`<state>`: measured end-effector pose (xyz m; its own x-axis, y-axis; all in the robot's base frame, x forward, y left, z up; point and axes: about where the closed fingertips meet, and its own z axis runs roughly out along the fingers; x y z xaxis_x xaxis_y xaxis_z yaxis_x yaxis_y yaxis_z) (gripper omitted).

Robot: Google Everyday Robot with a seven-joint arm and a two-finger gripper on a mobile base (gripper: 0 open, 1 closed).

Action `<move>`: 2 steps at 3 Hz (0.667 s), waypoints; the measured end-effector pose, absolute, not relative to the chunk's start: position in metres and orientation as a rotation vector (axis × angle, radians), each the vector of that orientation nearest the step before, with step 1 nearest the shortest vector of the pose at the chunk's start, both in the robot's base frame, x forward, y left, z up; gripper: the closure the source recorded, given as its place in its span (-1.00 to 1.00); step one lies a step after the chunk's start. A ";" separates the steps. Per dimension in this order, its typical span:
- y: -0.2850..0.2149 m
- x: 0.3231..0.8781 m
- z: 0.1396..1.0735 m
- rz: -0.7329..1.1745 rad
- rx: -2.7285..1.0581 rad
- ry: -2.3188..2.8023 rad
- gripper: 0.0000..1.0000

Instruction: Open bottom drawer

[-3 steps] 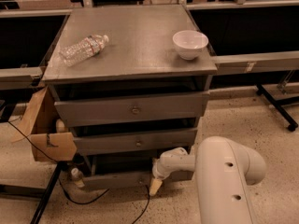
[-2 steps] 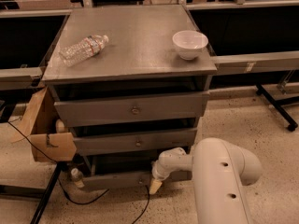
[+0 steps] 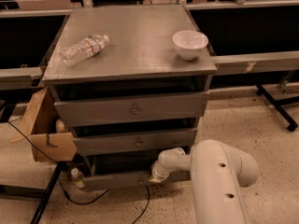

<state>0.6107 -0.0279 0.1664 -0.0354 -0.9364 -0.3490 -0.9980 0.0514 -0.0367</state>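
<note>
The grey cabinet has three stacked drawers. The bottom drawer (image 3: 117, 178) is the lowest and slimmest front, down near the floor, and its panel stands slightly out from the cabinet. Its knob is just left of my gripper. My gripper (image 3: 155, 176) is at the end of the white arm (image 3: 219, 181), right against the middle of the bottom drawer's front. The middle drawer (image 3: 135, 142) and top drawer (image 3: 133, 108) sit above it, each with a small round knob.
A plastic water bottle (image 3: 83, 48) lies on the cabinet top and a white bowl (image 3: 189, 43) stands at its right. A cardboard box (image 3: 44, 129) hangs at the cabinet's left. A cable (image 3: 140, 209) runs across the floor. Black table legs (image 3: 275, 106) stand at right.
The arm has shifted slightly left; the gripper stays at the bottom drawer's front. The drawer shows no clear movement.
</note>
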 end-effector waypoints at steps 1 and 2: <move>-0.028 0.614 0.169 0.315 -1.963 2.054 0.85; -0.028 0.614 0.171 0.315 -1.963 2.054 1.00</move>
